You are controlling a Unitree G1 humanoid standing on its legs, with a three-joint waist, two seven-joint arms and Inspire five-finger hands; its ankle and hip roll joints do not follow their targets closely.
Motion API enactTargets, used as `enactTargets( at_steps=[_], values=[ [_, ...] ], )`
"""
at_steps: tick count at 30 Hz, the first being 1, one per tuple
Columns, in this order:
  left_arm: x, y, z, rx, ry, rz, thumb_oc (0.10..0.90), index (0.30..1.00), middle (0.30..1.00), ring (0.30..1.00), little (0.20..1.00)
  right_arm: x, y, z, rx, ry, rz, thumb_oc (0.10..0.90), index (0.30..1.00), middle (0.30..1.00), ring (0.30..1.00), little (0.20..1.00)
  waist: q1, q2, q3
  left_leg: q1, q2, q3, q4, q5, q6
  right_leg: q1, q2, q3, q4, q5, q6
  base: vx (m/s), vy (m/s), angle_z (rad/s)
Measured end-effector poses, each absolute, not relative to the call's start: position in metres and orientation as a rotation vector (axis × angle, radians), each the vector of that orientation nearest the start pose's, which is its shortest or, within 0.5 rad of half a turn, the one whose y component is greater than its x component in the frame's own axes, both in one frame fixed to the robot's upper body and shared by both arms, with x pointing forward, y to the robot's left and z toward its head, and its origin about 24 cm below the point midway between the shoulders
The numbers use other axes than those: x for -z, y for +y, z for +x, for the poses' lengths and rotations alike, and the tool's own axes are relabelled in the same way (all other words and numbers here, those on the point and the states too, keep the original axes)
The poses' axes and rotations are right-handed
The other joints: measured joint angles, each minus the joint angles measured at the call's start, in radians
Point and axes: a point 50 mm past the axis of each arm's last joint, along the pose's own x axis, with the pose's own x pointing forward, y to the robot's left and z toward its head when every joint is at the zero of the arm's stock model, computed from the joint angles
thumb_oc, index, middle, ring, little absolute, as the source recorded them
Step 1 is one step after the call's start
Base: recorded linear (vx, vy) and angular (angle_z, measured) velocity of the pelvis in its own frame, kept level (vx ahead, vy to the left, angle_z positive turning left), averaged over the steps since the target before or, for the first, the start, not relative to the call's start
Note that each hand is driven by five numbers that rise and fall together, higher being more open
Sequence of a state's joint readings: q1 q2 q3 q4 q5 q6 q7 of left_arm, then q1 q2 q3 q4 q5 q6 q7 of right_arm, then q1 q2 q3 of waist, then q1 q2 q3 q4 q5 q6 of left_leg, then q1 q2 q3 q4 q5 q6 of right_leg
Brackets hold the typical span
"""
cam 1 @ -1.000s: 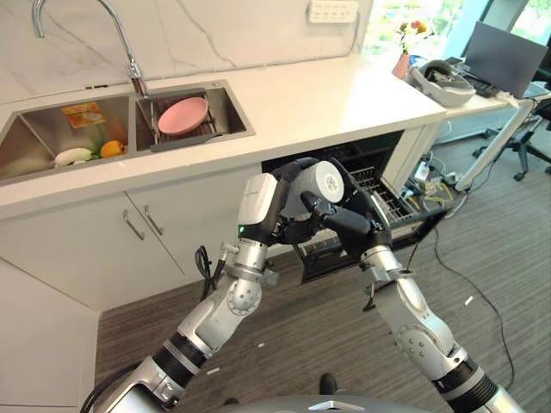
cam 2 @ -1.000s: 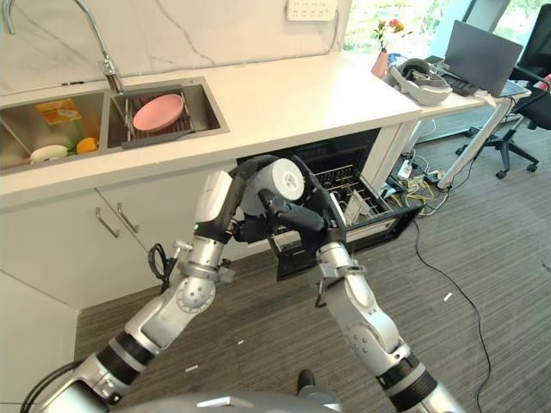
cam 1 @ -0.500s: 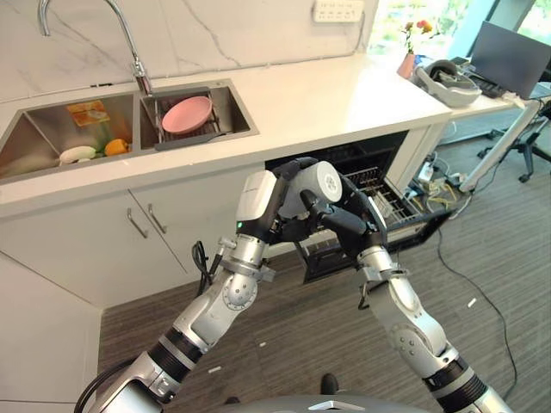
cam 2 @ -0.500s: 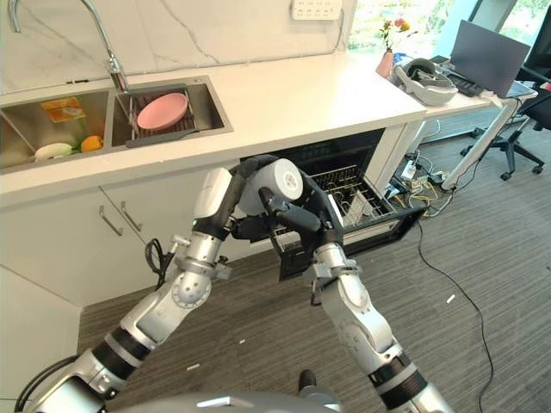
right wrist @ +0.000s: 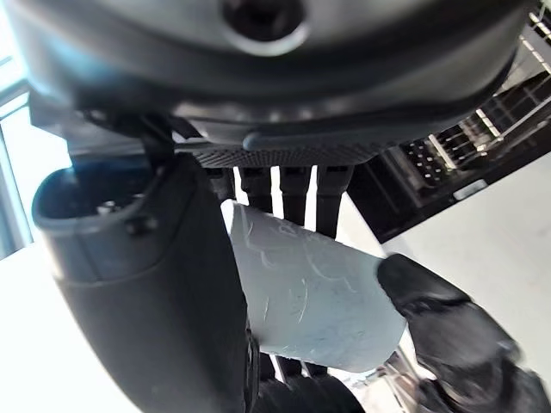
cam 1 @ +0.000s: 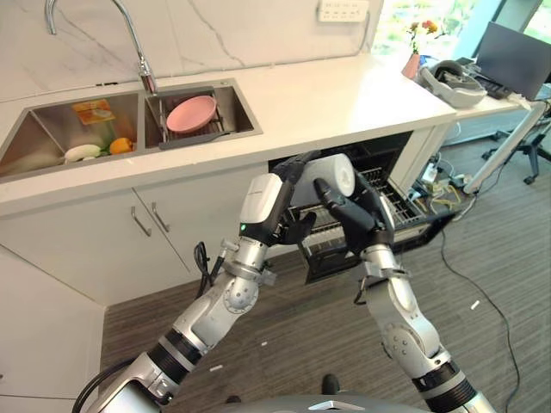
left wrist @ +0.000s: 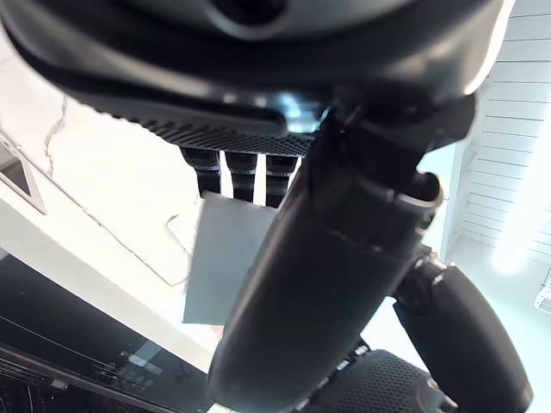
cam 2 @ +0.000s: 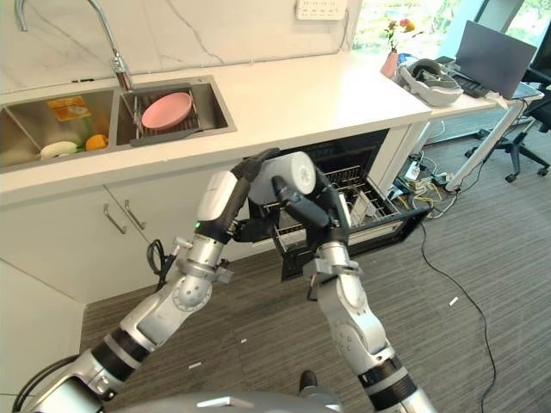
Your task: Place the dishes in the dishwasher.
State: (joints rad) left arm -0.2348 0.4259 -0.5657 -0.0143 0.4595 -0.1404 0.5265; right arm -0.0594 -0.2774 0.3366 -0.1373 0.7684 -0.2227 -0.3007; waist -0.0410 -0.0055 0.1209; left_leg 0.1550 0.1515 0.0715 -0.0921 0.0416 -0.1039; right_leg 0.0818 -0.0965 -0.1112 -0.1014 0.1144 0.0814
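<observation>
Hands meet on a white cup [cam 2: 288, 176], lying on its side: the right hand [cam 2: 320, 205] curls its fingers and thumb around it, and the left hand [cam 2: 250, 172] is opening to let it go. Just beyond them, the dishwasher rack [cam 2: 366, 202] stands pulled out. Further off, the sink [cam 2: 219, 107] holds a pink plate [cam 2: 166, 110]. No readable writing.

white cup [cam 2: 291, 176] partly hidden by both hands' fingers [cam 2: 289, 200], faucet [cam 1: 95, 26] top cut off

Brushed-steel sink [cam 1: 52, 129], glossy white marble-look counter [cam 1: 344, 90], matt white cup [cam 2: 288, 176], wire-metal dishwasher rack [cam 1: 379, 194].
</observation>
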Motion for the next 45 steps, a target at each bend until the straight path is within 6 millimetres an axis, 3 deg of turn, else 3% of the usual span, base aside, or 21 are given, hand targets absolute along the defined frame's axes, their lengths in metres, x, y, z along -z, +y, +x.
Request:
enactTargets(
  at_steps=[2,5,6,8,9,11,13,14,17,19,22,27,29,34,37,38,39,45],
  values=[
    [-0.087,0.107,0.256,0.082,-0.578,0.756,0.8,0.9,0.9,0.9,0.9,-0.086,-0.142,0.254,0.003,-0.156,0.568,0.4,0.3,0.3,0.3,0.3,0.004,0.004,-0.003,-0.002,-0.001,-0.002,0.0,0.0,0.0,0.001,-0.002,-0.002,0.0,-0.001,0.001,0.01,-0.001,0.02],
    [-0.06,0.143,0.253,-0.073,-0.422,0.777,0.8,0.9,0.9,0.9,0.9,-0.084,-0.165,0.258,0.126,-0.194,0.563,0.4,0.3,0.3,0.3,0.3,0.014,0.019,-0.015,-0.008,-0.002,-0.014,0.0,0.001,0.001,0.004,-0.004,-0.018,0.0,-0.004,0.005,0.05,-0.01,0.11],
    [-0.06,0.143,0.253,-0.073,-0.422,0.777,0.8,0.9,0.9,0.9,0.9,-0.084,-0.165,0.258,0.126,-0.194,0.563,0.4,0.3,0.3,0.3,0.3,0.014,0.019,-0.015,-0.008,-0.002,-0.014,0.0,0.001,0.001,0.004,-0.004,-0.018,0.0,-0.004,0.005,0.01,-0.007,0.15],
    [-0.031,0.174,0.24,-0.159,-0.252,0.811,0.8,0.9,0.9,0.9,0.9,-0.075,-0.185,0.259,0.202,-0.182,0.451,0.4,0.3,0.3,0.3,0.3,0.024,0.021,-0.026,-0.018,-0.002,-0.028,0.0,0.002,0.003,0.002,-0.005,-0.032,-0.001,-0.008,0.006,0.0,-0.004,0.15],
    [-0.031,0.174,0.24,-0.159,-0.252,0.811,0.8,0.9,0.9,0.9,0.9,-0.075,-0.185,0.259,0.202,-0.182,0.451,0.4,0.3,0.3,0.3,0.3,0.024,0.021,-0.026,-0.018,-0.002,-0.028,0.0,0.002,0.003,0.002,-0.005,-0.032,-0.001,-0.008,0.006,0.05,-0.008,0.12],
    [-0.006,0.194,0.226,-0.216,-0.114,0.826,0.8,0.9,0.9,0.9,0.9,-0.066,-0.203,0.261,0.265,-0.163,0.322,0.4,0.3,0.3,0.3,0.3,0.051,0.017,-0.03,-0.032,-0.004,-0.039,-0.004,0.002,0.005,-0.002,-0.008,-0.046,-0.001,-0.012,0.009,0.02,-0.011,0.18],
    [0.036,0.21,0.198,-0.247,0.152,0.782,0.8,0.9,0.9,0.9,0.9,-0.048,-0.234,0.271,0.332,-0.063,0.066,0.4,0.3,0.3,0.3,0.3,0.075,0.005,-0.034,-0.045,-0.01,-0.064,0.0,0.007,0.008,0.0,-0.014,-0.069,-0.004,-0.017,0.016,-0.02,-0.024,0.29],
    [0.036,0.21,0.198,-0.247,0.152,0.782,0.8,0.9,0.9,0.9,0.9,-0.048,-0.234,0.271,0.332,-0.063,0.066,0.4,0.3,0.3,0.3,0.3,0.075,0.005,-0.034,-0.045,-0.01,-0.064,0.0,0.007,0.008,0.0,-0.014,-0.069,-0.004,-0.017,0.016,-0.02,-0.029,0.22],
    [0.093,0.204,0.139,-0.189,0.527,0.593,0.8,0.9,0.9,0.9,0.9,-0.025,-0.272,0.294,0.452,0.141,-0.205,0.4,0.3,0.3,0.3,0.3,0.123,-0.01,-0.029,-0.097,-0.016,-0.108,0.001,0.024,0.004,-0.029,-0.021,-0.109,-0.005,-0.019,0.018,-0.03,-0.018,0.36],
    [0.119,0.2,0.111,-0.16,0.748,0.51,0.8,0.9,0.9,0.9,0.9,-0.027,-0.282,0.303,0.488,0.201,-0.274,0.4,0.3,0.3,0.3,0.3,0.159,-0.01,-0.019,-0.141,-0.014,-0.125,0.001,0.036,0.006,-0.066,-0.02,-0.127,-0.004,-0.014,0.015,-0.05,-0.013,0.29],
    [0.131,0.209,0.096,-0.149,0.842,0.521,0.8,0.9,0.9,0.9,0.9,-0.036,-0.28,0.319,0.477,0.195,-0.327,0.4,0.3,0.3,0.3,0.3,0.169,0.002,0.017,-0.163,-0.015,-0.138,0.001,0.049,0.003,-0.081,-0.019,-0.138,-0.004,-0.006,0.01,-0.04,-0.01,0.13],
    [0.138,0.213,0.101,-0.138,0.877,0.542,0.8,0.9,0.9,0.9,0.9,-0.048,-0.285,0.339,0.527,0.231,-0.347,0.4,0.3,0.3,0.3,0.3,0.207,0.027,0.059,-0.209,-0.018,-0.166,0.003,0.064,-0.002,-0.107,-0.021,-0.162,-0.004,-0.007,0.017,-0.08,-0.01,0.16],
    [0.143,0.211,0.105,-0.157,0.885,0.529,0.8,0.9,0.9,0.9,0.9,-0.068,-0.294,0.355,0.594,0.248,-0.382,0.4,0.3,0.3,0.3,0.3,0.216,0.051,0.101,-0.273,-0.02,-0.187,0.01,0.079,-0.006,-0.157,-0.02,-0.165,-0.004,0.0,0.023,-0.07,0.004,0.21],
    [0.152,0.204,0.096,-0.154,0.963,0.521,0.8,0.9,0.9,0.9,0.9,-0.057,-0.309,0.345,0.666,0.337,-0.384,0.4,0.3,0.3,0.3,0.3,0.257,0.096,0.162,-0.304,-0.027,-0.212,0.01,0.084,-0.008,-0.172,-0.024,-0.191,0.0,0.004,0.012,-0.03,-0.014,0.16],
    [0.15,0.205,0.101,-0.172,0.941,0.524,0.8,0.9,0.9,0.9,0.9,-0.053,-0.313,0.34,0.679,0.35,-0.392,0.4,0.3,0.3,0.3,0.3,0.259,0.098,0.164,-0.307,-0.03,-0.226,0.009,0.085,-0.009,-0.162,-0.027,-0.211,-0.001,-0.003,0.014,0.02,-0.019,0.25],
    [0.149,0.204,0.106,-0.171,0.928,0.524,0.8,0.9,0.9,0.9,0.9,-0.053,-0.314,0.34,0.69,0.348,-0.37,0.427,0.34,0.34,0.34,0.34,0.258,0.098,0.164,-0.305,-0.032,-0.229,0.009,0.085,-0.009,-0.157,-0.028,-0.216,-0.001,-0.005,0.014,0.03,-0.013,0.17],
    [0.146,0.203,0.113,-0.171,0.904,0.521,0.8,0.9,0.9,0.9,0.9,-0.053,-0.314,0.34,0.692,0.35,-0.363,0.8,0.9,0.9,0.9,0.9,0.259,0.096,0.165,-0.3,-0.034,-0.23,0.008,0.085,-0.009,-0.149,-0.029,-0.22,-0.001,-0.01,0.016,0.04,-0.013,0.14],
    [0.138,0.2,0.139,-0.174,0.824,0.516,0.8,0.9,0.9,0.9,0.9,-0.051,-0.312,0.34,0.677,0.356,-0.353,0.8,0.9,0.9,0.9,0.9,0.248,0.084,0.167,-0.279,-0.035,-0.23,0.005,0.085,-0.009,-0.129,-0.03,-0.224,-0.001,-0.012,0.018,0.02,-0.002,0.02]
  ],
)
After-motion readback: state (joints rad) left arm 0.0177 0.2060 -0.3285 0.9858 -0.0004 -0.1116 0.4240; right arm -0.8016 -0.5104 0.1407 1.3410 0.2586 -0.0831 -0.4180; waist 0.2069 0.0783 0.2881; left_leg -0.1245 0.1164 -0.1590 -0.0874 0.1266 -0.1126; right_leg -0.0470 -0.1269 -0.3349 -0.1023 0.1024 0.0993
